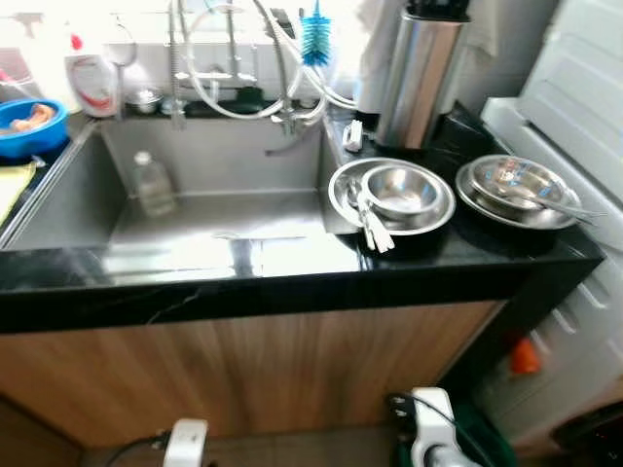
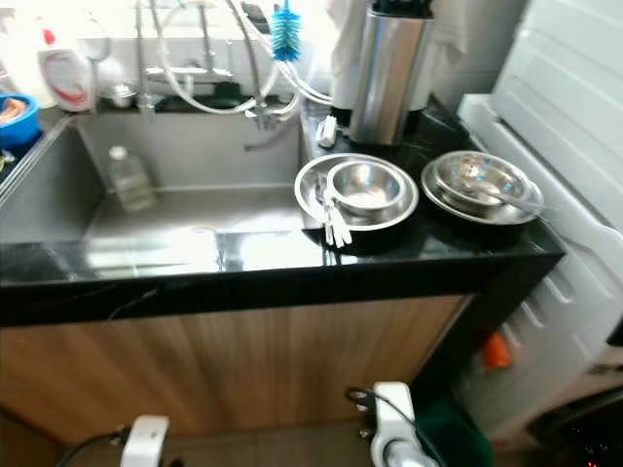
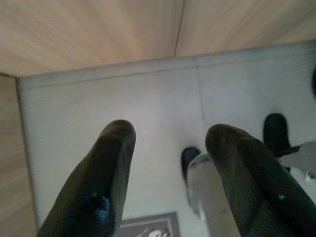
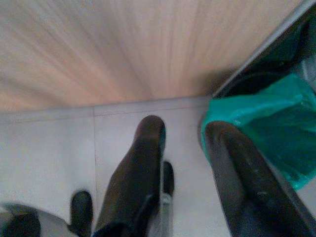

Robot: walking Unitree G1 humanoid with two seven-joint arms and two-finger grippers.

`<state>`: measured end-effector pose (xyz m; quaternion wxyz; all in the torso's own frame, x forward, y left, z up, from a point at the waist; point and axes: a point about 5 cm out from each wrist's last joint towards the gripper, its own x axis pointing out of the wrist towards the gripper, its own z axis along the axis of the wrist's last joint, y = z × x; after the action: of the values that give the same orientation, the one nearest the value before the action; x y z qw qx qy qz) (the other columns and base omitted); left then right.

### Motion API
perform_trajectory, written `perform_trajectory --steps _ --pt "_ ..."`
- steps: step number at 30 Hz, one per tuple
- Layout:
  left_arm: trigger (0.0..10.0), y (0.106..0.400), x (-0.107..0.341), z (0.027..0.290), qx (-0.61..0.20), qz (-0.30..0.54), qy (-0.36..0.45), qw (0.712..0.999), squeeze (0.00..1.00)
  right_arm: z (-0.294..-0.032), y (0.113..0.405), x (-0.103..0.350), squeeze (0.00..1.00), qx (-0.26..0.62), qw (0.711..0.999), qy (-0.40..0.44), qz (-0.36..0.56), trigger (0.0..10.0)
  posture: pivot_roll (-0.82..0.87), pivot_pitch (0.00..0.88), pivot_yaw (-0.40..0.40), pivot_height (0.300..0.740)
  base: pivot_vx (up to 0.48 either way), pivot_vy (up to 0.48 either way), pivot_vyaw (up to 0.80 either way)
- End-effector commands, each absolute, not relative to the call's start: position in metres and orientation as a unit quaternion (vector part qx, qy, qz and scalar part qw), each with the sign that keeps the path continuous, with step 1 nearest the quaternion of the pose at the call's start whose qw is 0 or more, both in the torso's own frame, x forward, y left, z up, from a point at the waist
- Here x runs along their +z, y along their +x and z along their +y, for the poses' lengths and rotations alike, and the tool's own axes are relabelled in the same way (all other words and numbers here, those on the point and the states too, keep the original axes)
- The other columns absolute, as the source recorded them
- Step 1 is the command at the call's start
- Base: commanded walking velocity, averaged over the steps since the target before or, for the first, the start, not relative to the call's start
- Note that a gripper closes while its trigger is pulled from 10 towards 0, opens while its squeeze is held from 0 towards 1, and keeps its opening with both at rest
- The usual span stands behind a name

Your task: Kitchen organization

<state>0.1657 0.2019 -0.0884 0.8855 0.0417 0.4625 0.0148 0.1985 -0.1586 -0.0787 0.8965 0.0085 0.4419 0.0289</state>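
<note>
On the black counter (image 1: 292, 277) right of the sink sits a steel plate (image 1: 341, 199) holding a steel bowl (image 1: 401, 190) and white-handled utensils (image 1: 375, 232). Further right is a second stack of steel bowls (image 1: 516, 190) with a spoon (image 1: 560, 207) across it. Both arms hang low in front of the wooden cabinet (image 1: 253, 375). My left gripper (image 3: 170, 143) is open over the grey floor, nothing between its fingers. My right gripper (image 4: 185, 133) is open too, close to a green bag (image 4: 261, 123).
The steel sink (image 1: 214, 209) holds a clear plastic bottle (image 1: 153, 185). A faucet with hoses (image 1: 234, 68), a blue brush (image 1: 314, 39) and a tall steel canister (image 1: 419, 78) stand behind. A blue bowl (image 1: 29, 126) sits at left; a white appliance (image 1: 574, 88) at right.
</note>
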Motion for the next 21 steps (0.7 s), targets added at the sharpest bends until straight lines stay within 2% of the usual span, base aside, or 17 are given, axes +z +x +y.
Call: perform_trajectory --steps 1,17,21 --pt "10.0 0.1682 -0.0879 0.1991 0.01 0.461 0.045 0.886 0.0 -0.1646 0.1981 -0.0785 0.0 0.022 0.897 0.007 0.442 10.0 -0.01 0.0 0.02 0.74 0.0 0.0 0.0" --pt "10.0 0.1691 -0.0877 0.1992 0.013 0.463 0.042 0.885 0.0 -0.1628 0.1973 -0.0788 0.0 0.025 0.898 0.009 0.44 10.0 -0.01 0.0 0.026 0.74 0.0 0.0 0.0" --pt "10.0 0.1688 -0.0879 0.1992 0.012 0.464 0.045 0.885 0.0 -0.1618 0.1976 -0.0787 0.0 0.027 0.898 0.009 0.44 10.0 -0.01 0.0 0.027 0.74 0.0 0.456 0.0"
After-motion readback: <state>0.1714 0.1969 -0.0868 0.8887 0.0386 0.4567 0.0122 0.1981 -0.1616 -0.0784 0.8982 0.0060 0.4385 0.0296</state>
